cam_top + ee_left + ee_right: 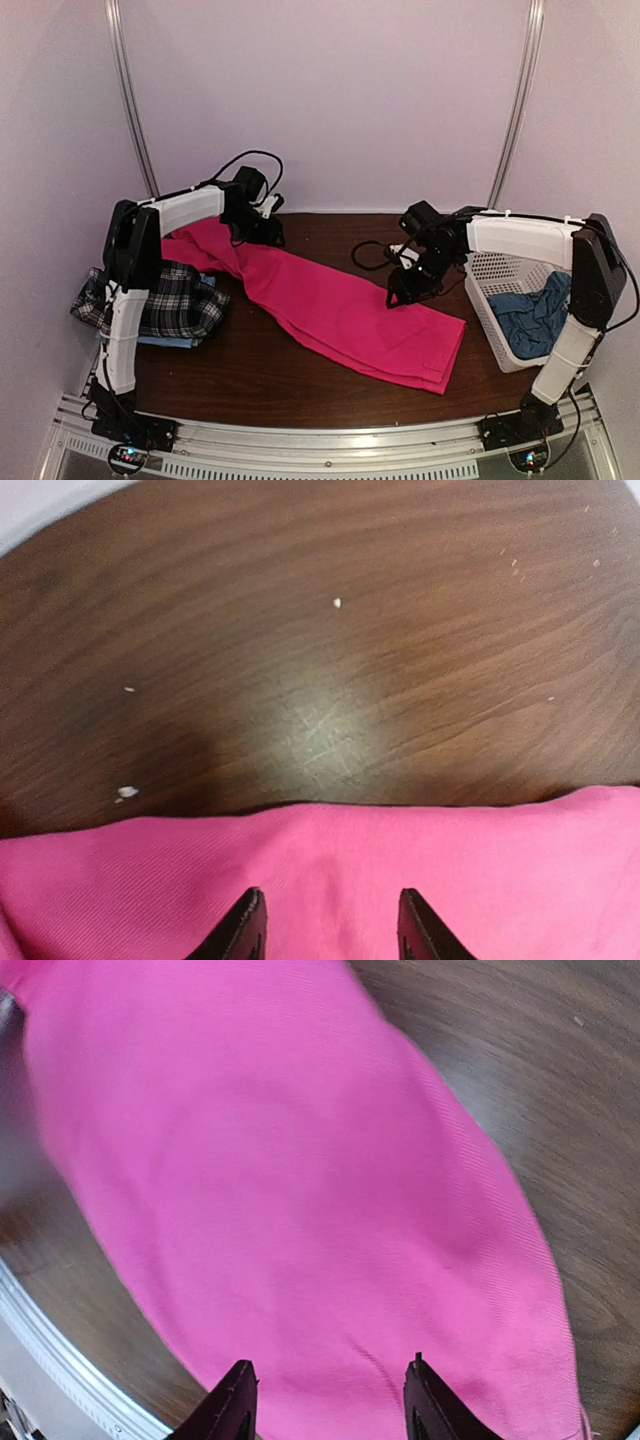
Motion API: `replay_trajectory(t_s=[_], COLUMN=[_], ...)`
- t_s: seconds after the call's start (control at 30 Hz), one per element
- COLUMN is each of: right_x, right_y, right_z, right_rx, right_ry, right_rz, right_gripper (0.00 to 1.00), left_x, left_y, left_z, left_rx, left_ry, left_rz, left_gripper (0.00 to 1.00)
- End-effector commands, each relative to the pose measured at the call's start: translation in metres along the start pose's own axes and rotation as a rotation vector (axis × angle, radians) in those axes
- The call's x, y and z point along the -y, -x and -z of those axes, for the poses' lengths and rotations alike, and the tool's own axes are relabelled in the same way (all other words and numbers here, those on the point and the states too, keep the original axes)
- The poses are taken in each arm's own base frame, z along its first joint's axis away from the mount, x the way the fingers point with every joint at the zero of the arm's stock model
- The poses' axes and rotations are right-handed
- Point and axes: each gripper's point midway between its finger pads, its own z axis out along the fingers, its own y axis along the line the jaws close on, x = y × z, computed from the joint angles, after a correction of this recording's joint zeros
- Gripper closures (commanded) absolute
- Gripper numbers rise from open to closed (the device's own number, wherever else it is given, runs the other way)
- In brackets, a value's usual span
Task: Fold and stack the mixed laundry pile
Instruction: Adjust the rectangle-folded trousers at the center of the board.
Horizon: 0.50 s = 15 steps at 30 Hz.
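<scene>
I read no text, label, brand or number in my three views; pink trousers (pixel 340 305) and basket (pixel 487 268) carry none legible.

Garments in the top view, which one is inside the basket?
The dull blue cloth, bunched in the white lattice basket at right; the pink trousers and plaid shirt lie on the table.

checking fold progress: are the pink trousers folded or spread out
Spread out: the hot-pink trousers lie at full length, flat on the table, from far left to near right.
</scene>
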Motion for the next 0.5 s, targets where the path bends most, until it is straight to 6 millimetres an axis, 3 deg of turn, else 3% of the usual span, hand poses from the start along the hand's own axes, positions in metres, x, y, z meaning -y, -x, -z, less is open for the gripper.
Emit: replay_trajectory(t_s=[0.0, 0.1, 0.2, 0.33, 0.47], right_x=[-0.055, -0.059, -0.06, -0.049, -0.029], right_y=[0.007, 0.013, 0.023, 0.026, 0.023], right_z=[0.012, -0.007, -0.027, -0.054, -0.068], right_rx=[0.077, 0.034, 0.017, -0.025, -0.064], right_ry=[0.115, 0.12, 0.116, 0.061, 0.005], right_rz=[0.176, 0.165, 0.152, 0.14, 0.103], right_gripper=[0.48, 0.48, 0.49, 0.49, 0.51], left_x=[-0.005, -0.038, -0.07, -0.101, -0.136], left_y=[0.02, -0.014, -0.036, -0.039, -0.042], left_z=[0.101, 0.114, 0.117, 0.114, 0.092], left_rx=[0.148, 0.082, 0.049, 0.069, 0.025], left_ry=[0.015, 0.112, 0.143, 0.156, 0.259], left_rz=[0.083, 0.151, 0.246, 0.325, 0.365], left_gripper=[0.52, 0.47, 0.46, 0.45, 0.44])
